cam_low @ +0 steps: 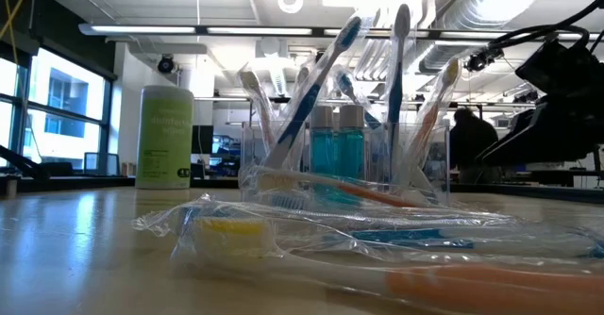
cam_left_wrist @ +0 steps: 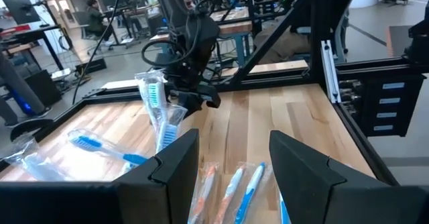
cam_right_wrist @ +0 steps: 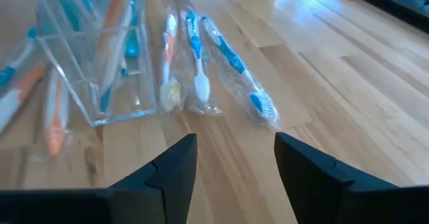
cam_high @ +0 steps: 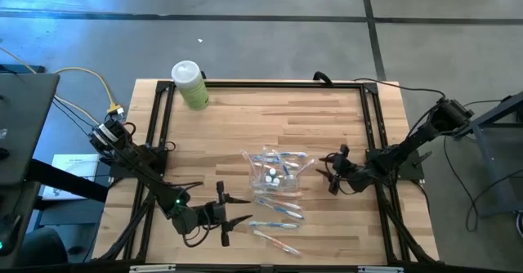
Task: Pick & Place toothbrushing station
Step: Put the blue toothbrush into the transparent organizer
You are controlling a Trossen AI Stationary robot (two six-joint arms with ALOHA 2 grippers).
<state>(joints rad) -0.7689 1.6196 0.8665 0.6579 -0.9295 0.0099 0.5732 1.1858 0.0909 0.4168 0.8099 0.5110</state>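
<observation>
The toothbrushing station is a clear plastic holder [cam_high: 274, 168] [cam_right_wrist: 100, 83] standing at mid-table. Blue and orange toothbrushes stick up out of it, and round white-capped tubes [cam_high: 271, 175] stand inside. Wrapped toothbrushes [cam_high: 278, 210] [cam_right_wrist: 231, 66] lie flat on the wood on its near side. My left gripper [cam_high: 241, 210] [cam_left_wrist: 231, 163] hovers open and level at the near left, its fingers toward these loose brushes. My right gripper [cam_high: 327, 173] [cam_right_wrist: 234, 157] is open just to the holder's right, slanting down toward it. Neither has anything between its fingers.
A pale green, white-capped bottle [cam_high: 189, 83] [cam_low: 165, 136] stands at the far left corner. A black frame [cam_high: 261, 83] runs along the table's edges. Bare wood lies between the bottle and the holder and along the far side.
</observation>
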